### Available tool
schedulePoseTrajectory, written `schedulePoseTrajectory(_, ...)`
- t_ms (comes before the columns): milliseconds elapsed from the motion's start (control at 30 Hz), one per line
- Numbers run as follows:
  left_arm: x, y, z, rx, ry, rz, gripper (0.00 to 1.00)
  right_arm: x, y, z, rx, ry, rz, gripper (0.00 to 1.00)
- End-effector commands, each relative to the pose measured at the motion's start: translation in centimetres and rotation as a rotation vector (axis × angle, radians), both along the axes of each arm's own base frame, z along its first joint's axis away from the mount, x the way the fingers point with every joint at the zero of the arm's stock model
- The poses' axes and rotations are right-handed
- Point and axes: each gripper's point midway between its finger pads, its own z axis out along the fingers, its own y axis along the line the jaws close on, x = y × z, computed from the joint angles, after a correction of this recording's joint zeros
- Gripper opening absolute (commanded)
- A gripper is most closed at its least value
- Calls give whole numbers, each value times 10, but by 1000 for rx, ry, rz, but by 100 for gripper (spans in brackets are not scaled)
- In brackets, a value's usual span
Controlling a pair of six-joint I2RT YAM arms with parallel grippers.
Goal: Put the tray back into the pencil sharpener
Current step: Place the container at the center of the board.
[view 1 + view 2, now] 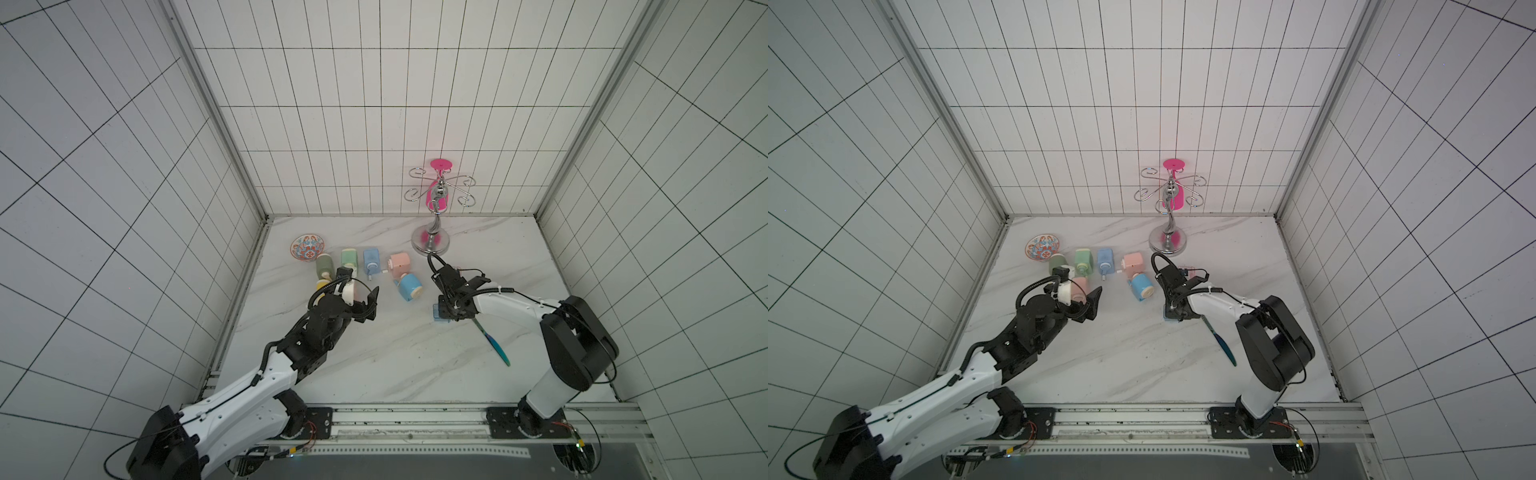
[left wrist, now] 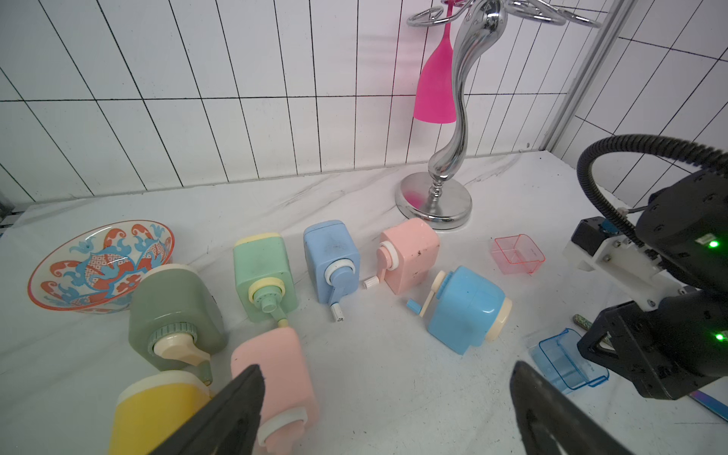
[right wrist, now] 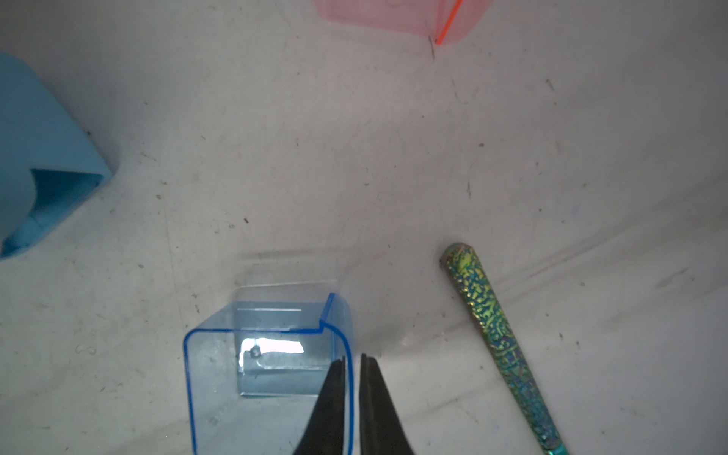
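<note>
right gripper (image 3: 352,356) straddles one side wall of the blue tray (image 3: 268,354), jaws a sliver apart; can't tell if it's pinching. left gripper (image 2: 386,366) wide open, empty. tray sits open side up on the table (image 1: 374,365) near the blue sharpener (image 3: 39,157), not touching. long axis runs along the gripper's reach, stepped end away from the wrist, likely off the slot. risk: thin-wall pinch, tray pivots or slips, then jams at the mouth.

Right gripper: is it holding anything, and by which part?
Cannot be told: the right gripper straddles one side wall of the blue tray, but whether it pinches that wall is unclear.
</note>
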Motion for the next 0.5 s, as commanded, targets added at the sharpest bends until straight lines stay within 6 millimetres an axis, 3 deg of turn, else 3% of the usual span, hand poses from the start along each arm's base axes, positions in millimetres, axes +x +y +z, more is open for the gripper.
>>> schedulePoseTrajectory(0,3,0,2,-1,-19,3,98,0,-1,3,-28,8,15,26)
schedulePoseTrajectory(133,6,0,2,5,-26,4,98,1,-1,22,-35,-11,59,40)
schedulePoseTrajectory(300,11,2,0,5,-24,9,98,9,9,70,-26,-102,229,55)
schedulePoseTrajectory(467,23,10,-18,24,84,29,98,19,48,99,52,-182,501,82)
